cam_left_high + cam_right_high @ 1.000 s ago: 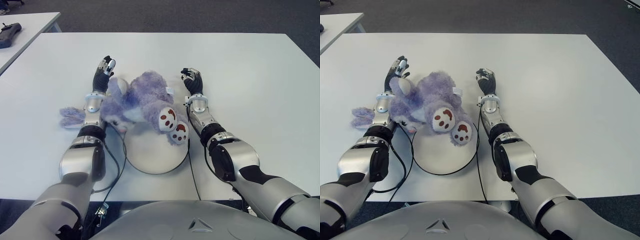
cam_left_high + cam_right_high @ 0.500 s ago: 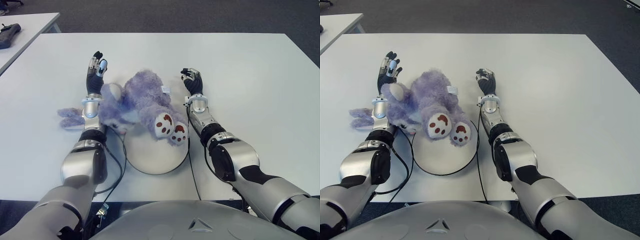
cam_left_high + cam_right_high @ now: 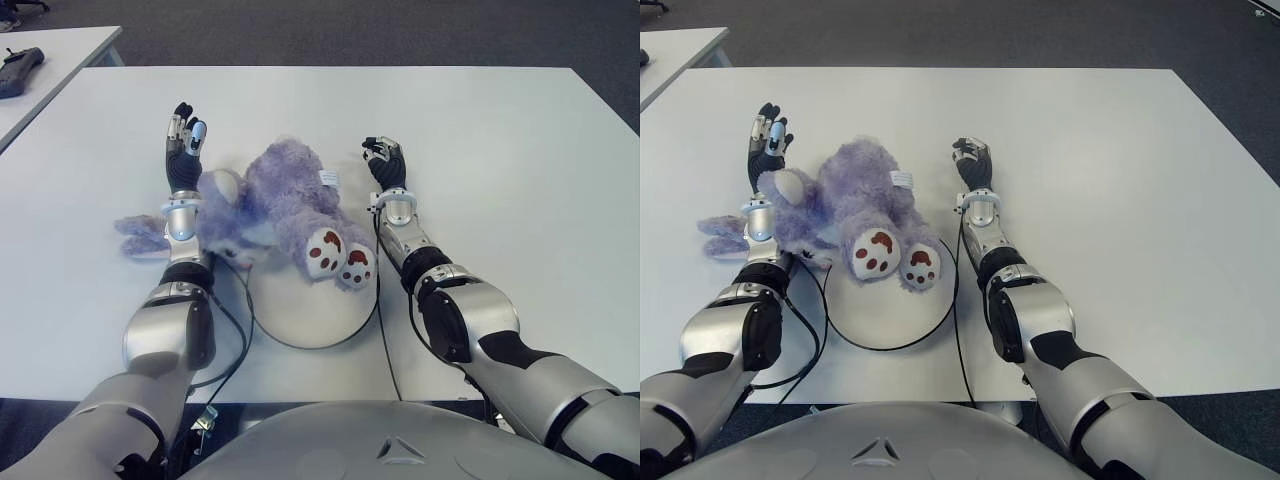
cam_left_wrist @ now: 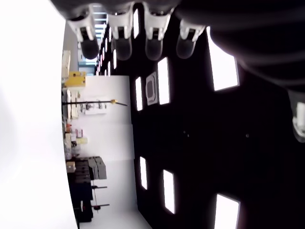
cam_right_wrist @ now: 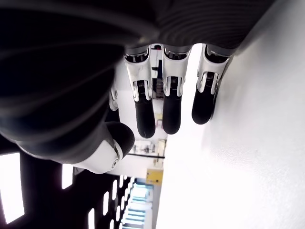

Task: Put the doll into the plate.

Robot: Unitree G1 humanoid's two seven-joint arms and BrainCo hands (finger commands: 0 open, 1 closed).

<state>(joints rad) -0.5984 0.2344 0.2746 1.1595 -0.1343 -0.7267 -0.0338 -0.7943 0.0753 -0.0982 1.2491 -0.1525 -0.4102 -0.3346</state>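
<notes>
Fingers of the left hand (image 3: pixel 181 152) stand spread, holding nothing; the right hand (image 3: pixel 386 163) is loosely open, empty. Doll (image 3: pixel 275 205), soft, light, lies half on plate (image 3: pixel 300 318); grasp its body.

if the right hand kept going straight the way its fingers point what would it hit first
Nothing, as far as the eye views show: the right hand points away from the robot over bare white table, with the fluffy purple doll off to its left. Height is unclear.

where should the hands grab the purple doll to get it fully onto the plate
Probably round the doll at its thick torso, one hand from each side: left hand and right hand already flank it, open. It lies lengthwise, only its feet over the plate, so the middle is the bulkiest, most balanced hold.
</notes>
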